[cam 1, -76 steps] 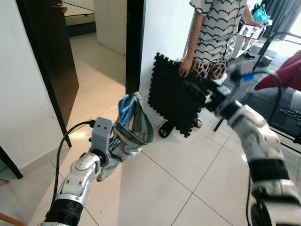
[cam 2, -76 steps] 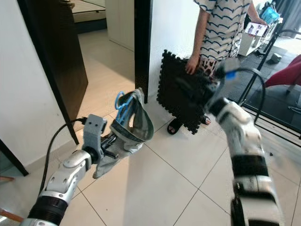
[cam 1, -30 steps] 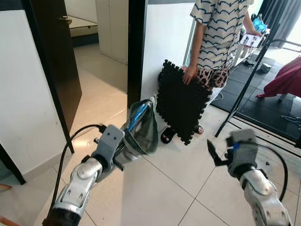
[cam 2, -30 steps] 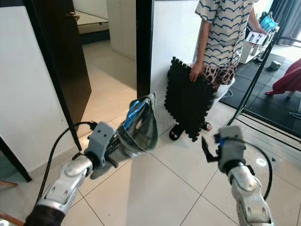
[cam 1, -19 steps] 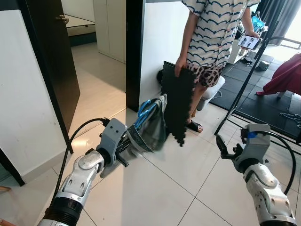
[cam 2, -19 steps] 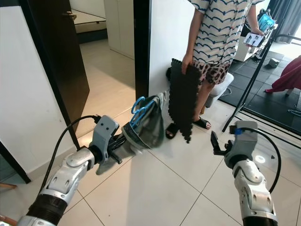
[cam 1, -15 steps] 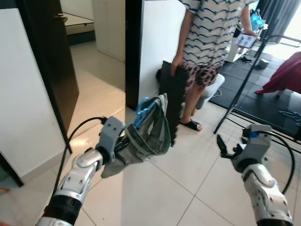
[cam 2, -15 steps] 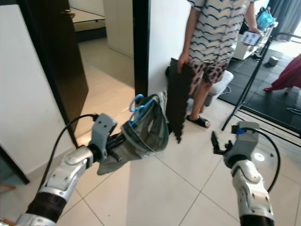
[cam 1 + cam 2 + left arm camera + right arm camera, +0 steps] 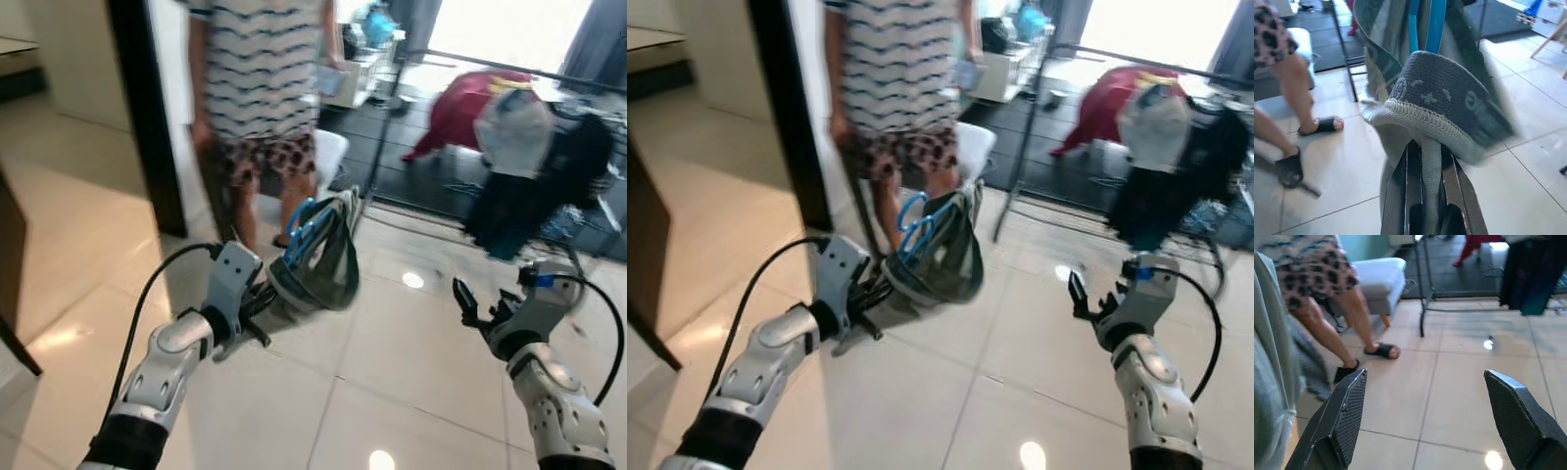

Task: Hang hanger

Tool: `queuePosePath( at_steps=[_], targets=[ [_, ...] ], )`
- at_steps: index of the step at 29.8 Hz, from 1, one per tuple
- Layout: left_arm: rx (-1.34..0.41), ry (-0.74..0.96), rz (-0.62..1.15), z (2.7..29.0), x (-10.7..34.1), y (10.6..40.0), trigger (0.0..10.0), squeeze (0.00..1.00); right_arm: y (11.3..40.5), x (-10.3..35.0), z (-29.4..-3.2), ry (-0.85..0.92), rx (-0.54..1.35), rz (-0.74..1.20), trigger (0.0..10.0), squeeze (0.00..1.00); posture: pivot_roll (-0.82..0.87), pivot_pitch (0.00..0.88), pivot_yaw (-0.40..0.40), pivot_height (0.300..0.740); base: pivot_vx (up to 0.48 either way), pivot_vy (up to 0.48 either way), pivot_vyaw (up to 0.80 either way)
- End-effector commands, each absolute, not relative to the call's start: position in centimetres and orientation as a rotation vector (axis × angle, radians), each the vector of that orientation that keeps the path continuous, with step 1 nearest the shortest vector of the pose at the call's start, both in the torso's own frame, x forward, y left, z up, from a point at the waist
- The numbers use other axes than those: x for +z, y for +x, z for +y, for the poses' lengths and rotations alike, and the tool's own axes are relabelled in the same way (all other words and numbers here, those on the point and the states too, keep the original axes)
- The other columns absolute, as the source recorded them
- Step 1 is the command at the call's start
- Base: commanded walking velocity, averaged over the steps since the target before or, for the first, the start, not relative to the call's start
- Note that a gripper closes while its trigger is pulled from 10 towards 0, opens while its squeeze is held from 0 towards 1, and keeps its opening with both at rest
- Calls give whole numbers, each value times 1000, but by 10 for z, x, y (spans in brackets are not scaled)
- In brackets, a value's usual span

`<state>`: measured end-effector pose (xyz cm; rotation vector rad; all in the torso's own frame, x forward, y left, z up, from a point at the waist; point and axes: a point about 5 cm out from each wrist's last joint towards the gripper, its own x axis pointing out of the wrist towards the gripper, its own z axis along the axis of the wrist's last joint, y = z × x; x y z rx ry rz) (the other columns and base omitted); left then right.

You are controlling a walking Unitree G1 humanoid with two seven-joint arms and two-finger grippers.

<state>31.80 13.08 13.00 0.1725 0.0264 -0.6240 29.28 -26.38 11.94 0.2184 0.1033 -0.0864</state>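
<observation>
Head views: left end effector [image 9: 257, 304] grips a grey garment [image 9: 328, 262] threaded on a blue hanger [image 9: 302, 227], held up over the floor; the drying rack [image 9: 549, 83] with hung clothes stands well ahead, to the right. Right end effector [image 9: 1087, 294] hovers empty, fingers apart, nearer that rack.

Left wrist view: fingers [image 9: 1400, 196] clamp the garment, the hanger rising straight beyond them.

Right wrist view: spread fingers [image 9: 1347, 411] face bare tiles.
</observation>
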Motion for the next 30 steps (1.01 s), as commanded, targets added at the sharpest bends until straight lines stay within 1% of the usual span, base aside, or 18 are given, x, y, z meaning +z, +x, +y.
queuePosePath(
  at_steps=[1,11,14,22,30],
  targets=[
    [-624,178,3,127,132,318,10000,0,294,116,-263,246,-80,120,10000,0,-42,21,-74,740,0,0,-800],
    [-589,192,0,128,133,320,10000,0,293,117,-262,248,-72,122,10000,0,-47,16,-71,740,0,0,-800],
    [-588,222,8,128,133,319,10000,0,294,117,-262,245,-70,119,10000,0,-46,21,-72,740,0,0,-663],
    [-643,302,48,121,131,312,10000,0,294,119,-261,229,-60,106,10000,0,-48,28,-72,740,0,0,0],
    [-684,391,39,111,134,307,10000,0,294,122,-261,228,-53,88,10000,0,-48,35,-74,740,295,0,0]
  ],
)
